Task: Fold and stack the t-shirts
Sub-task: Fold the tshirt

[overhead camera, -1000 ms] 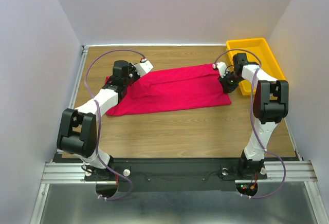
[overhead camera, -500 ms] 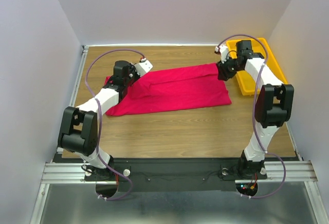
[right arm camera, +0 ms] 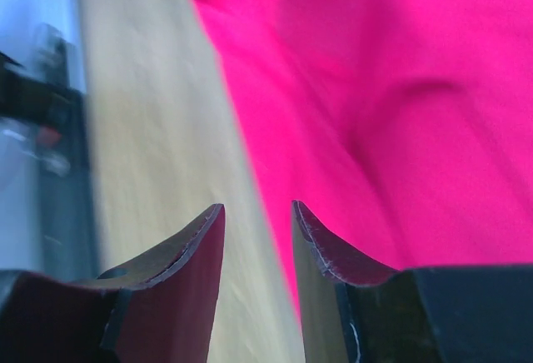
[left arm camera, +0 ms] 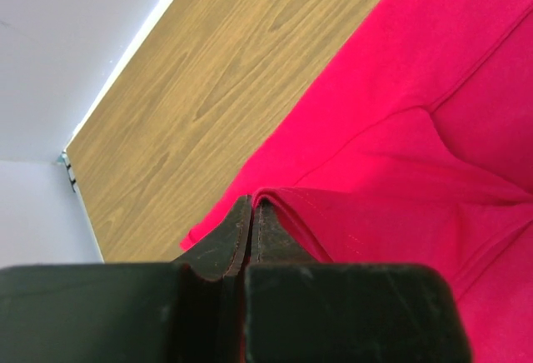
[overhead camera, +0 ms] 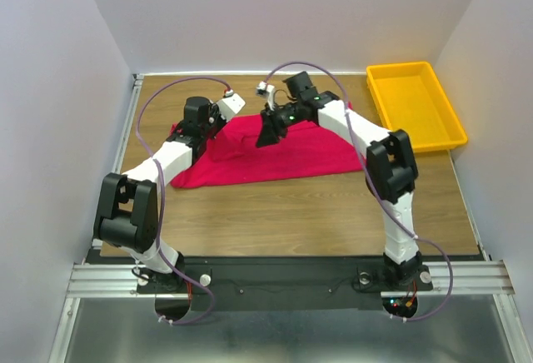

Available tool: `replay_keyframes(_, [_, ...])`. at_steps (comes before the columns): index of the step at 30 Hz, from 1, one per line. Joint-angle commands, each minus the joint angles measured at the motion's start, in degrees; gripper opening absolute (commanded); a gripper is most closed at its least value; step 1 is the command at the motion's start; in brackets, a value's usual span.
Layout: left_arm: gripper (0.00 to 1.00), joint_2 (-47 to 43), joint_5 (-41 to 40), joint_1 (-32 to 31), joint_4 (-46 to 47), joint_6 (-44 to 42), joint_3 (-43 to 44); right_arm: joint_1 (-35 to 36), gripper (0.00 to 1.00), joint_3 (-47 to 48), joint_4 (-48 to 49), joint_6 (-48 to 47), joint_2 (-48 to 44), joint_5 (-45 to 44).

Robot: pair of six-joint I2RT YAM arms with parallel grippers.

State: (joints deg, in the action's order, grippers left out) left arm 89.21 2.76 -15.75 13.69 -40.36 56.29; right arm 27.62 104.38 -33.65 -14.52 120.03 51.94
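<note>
Left hand (left arm camera: pixel 252 213) pressed together, pinching a hem fold of the red t-shirt (overhead camera: pixel 287 153) at its left end. Right hand (right arm camera: pixel 256 211) spread, nothing between its fingers, above the t-shirt's near part near the middle. T-shirt lies rumpled on the bench (overhead camera: pixel 291 205). Yellow tray (overhead camera: pixel 412 105) far right, well apart.

Bright, even light, soft shadows — right wrist view blurred.
</note>
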Motion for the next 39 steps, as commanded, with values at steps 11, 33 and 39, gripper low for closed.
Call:
replay_keyframes(11, [0.00,4.1,0.4,1.2,1.4,6.9,4.9,1.1,0.44,1.9,12.3,19.7,4.0,2.6])
replay_keyframes(33, [0.86,10.0,-20.0,6.9,-6.6,27.6,22.3,7.8,0.45,2.8,5.4,0.3,1.2,-14.3])
replay_keyframes(39, [0.97,-12.8,-8.0,14.8,-11.1,45.8,12.9,18.3,0.50,8.9,2.6,-8.1,5.0,-31.2])
